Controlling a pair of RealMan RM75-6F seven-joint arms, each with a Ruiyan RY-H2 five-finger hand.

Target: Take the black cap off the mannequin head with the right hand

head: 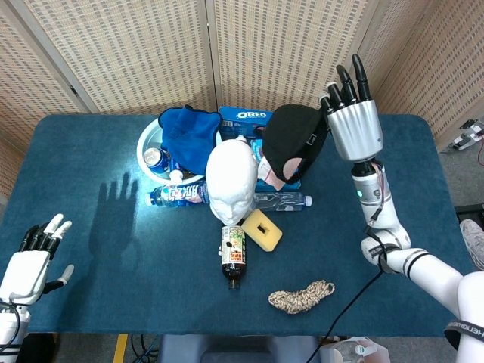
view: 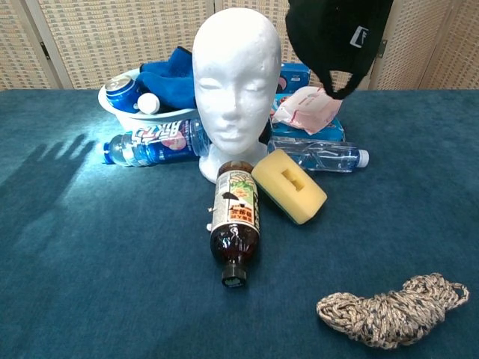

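Right hand (head: 354,125): raised above the far right part of the table (head: 91,302), fingers pointing upward; the black cap is held at their near side (the exact grip is hidden by the cap). The hand is seen only in the head view.
Cap (head: 293,141): black, held in the air off the mannequin head, to its right and slightly behind; in the chest view (view: 337,37) it hangs above the pink packet, a small pale tag seen on its side.
Mannequin head (head: 231,180): white, bare, upright near the table's middle, facing the robot.
Left hand (head: 29,261): low at the near left edge, nothing held, fingers spread apart.
Brown bottle (view: 235,221): laid on its side in front of the mannequin head, black lid toward the robot.
Yellow sponge (view: 289,186): just right of the brown bottle.
White bowl (head: 148,139): behind and left of the mannequin head; a blue cloth (head: 185,136) and a can (head: 156,158) are seen in it.
Pink packet (view: 308,105): behind and right of the mannequin head, on blue boxes.
Yarn bundle (view: 392,311): near right of the table, well apart from the rest.
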